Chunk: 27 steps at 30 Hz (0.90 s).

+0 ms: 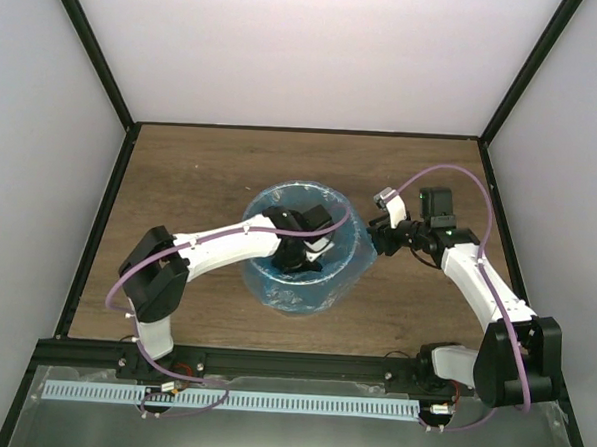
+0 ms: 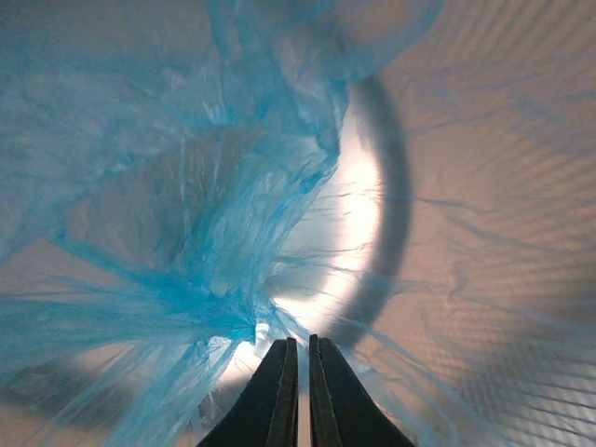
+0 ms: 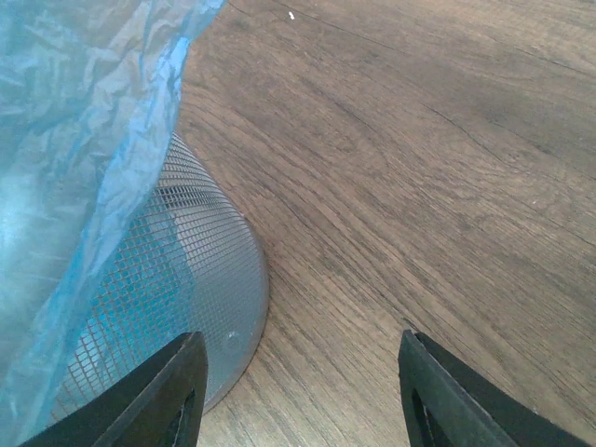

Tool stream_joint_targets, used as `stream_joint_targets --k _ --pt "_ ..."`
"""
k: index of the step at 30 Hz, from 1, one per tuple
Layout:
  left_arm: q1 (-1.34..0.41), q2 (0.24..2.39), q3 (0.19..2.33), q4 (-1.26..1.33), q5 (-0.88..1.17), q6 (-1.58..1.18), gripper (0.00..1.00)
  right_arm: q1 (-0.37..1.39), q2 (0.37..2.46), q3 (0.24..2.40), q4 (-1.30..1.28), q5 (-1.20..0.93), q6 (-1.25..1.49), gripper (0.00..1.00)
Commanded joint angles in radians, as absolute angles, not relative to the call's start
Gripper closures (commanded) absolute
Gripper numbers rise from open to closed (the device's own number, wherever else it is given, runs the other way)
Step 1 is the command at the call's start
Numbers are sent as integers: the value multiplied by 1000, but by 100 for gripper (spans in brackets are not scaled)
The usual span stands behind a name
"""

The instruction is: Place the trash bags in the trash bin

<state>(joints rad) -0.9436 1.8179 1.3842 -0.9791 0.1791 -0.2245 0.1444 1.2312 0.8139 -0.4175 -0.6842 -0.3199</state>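
left gripper (image 2: pixel 298 341) sat deep inside the trash bin (image 3: pixel 191 279), fingers pressed together, trash bags (image 2: pixel 186 233) bunched just ahead-left of the tips — right gripper (image 3: pixel 300 341), spread wide and empty, sat outside the wall.

glossy film bag (image 3: pixel 74 112), mesh bin (image 3: pixel 186 279), wood table (image 3: pixel 419 186)

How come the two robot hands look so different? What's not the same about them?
The left gripper is down inside the trash bin, among the blue trash bag; the right gripper is outside, over the table beside it. The left gripper's fingers are nearly together; the right gripper's are wide apart. Both have black fingers.
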Motion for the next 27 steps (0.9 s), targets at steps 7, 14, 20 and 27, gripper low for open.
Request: stream_joint_targets --k 7,14,20,27 --pt "-951 1810 1488 -1095 149 -240 92 129 1197 806 -408 -706 -328 42" --pt "-948 1725 1509 -1132 106 -254 92 124 1194 806 -408 -710 -329 42" --pt "-947 1768 1652 -1165 82 -236 92 123 1193 808 -410 -712 -330 42" --pt "-934 1715 1793 -1221 28 -213 82 95 1151 820 -401 -718 -312 42"
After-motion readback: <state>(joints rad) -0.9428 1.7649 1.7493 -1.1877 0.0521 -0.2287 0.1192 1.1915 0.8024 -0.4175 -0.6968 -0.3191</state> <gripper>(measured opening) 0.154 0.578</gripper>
